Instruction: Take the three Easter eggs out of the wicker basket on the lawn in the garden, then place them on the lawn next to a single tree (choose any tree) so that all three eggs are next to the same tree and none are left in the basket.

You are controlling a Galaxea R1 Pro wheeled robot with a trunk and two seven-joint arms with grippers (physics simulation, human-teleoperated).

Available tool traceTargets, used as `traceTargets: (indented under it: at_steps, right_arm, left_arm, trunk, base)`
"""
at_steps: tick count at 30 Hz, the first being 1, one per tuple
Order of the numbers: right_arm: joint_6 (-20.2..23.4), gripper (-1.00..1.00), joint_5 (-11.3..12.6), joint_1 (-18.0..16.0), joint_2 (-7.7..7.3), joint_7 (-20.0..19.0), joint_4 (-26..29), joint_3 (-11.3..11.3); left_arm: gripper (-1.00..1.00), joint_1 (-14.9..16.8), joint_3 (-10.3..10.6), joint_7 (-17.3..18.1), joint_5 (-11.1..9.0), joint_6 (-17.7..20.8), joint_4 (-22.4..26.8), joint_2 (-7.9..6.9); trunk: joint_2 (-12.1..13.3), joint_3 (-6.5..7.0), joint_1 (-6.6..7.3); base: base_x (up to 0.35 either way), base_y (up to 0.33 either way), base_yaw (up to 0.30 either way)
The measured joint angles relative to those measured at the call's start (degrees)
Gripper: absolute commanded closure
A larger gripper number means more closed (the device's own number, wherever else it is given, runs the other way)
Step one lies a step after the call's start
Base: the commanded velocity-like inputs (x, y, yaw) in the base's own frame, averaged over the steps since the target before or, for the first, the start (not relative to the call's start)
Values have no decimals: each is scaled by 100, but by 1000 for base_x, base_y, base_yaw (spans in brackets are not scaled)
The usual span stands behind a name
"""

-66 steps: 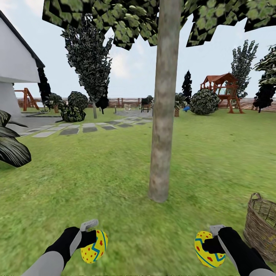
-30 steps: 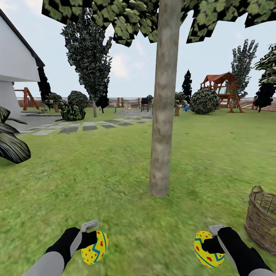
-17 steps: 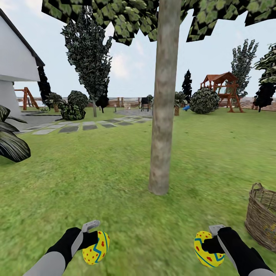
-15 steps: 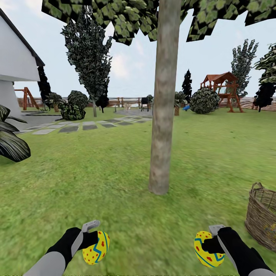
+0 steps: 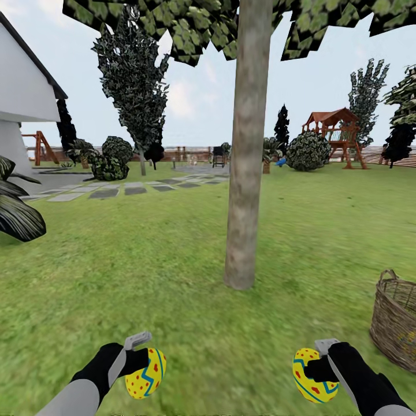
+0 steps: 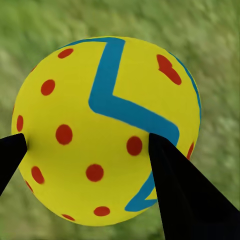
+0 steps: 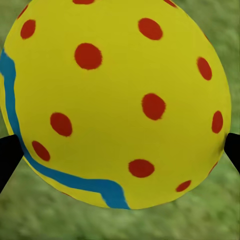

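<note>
Each arm carries one of the Easter eggs: the left-hand egg (image 5: 145,372) sits pinched between the fingers (image 6: 187,195) of the left gripper (image 5: 138,359), and the right-hand egg (image 5: 314,374) is clamped the same way in the right gripper (image 5: 316,359). In both wrist views the dark fingers (image 7: 9,155) press on opposite flanks of the egg at about its widest girth, with grass blurred beyond. The eggs look smooth, hard and round, so I would judge them light but slippery: a hold across the broad middle, as here, seems the safest, since a pinch nearer either end would likely squirt the egg out. Released from a height they would probably roll, so setting them low on the turf seems wise. Ahead of the fingers, between the two grippers, stands the tree (image 5: 245,173), its trunk rising straight from the lawn (image 5: 144,260). The grass around its foot is flat and open. The wicker basket (image 5: 396,326) stands outboard of the right fingers, near them; whether the third egg lies inside cannot be made out.
</note>
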State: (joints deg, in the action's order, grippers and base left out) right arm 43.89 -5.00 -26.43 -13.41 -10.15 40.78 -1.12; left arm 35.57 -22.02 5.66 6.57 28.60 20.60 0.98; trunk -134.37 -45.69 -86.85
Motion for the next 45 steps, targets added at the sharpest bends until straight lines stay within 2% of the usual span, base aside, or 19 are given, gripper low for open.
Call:
traceTargets:
  at_steps: [4, 8, 12, 45]
  right_arm:
    - [0, 100, 1, 0, 0, 0, -1, -6]
    - [0, 100, 0, 0, 0, 0, -2, -7]
    - [1, 100, 7, 0, 0, -1, 0, -7]
    - [0, 100, 8, 0, 0, -1, -1, -4]
  left_arm:
    - [100, 0, 0, 0, 1, 0, 0, -2]
    - [100, 1, -1, 3, -7, -29, 0, 15]
    - [100, 0, 12, 11, 5, -382, -190, 37]
    - [100, 1, 19, 29, 20, -391, -221, 99]
  trunk:
    - [-160, -72, -88]
    - [-162, -72, -89]
    - [-162, -72, -85]
    - [-162, -72, -85]
  base:
    - [0, 0, 0]
    - [14, 0, 0]
    - [291, 0, 0]
    - [337, 0, 0]
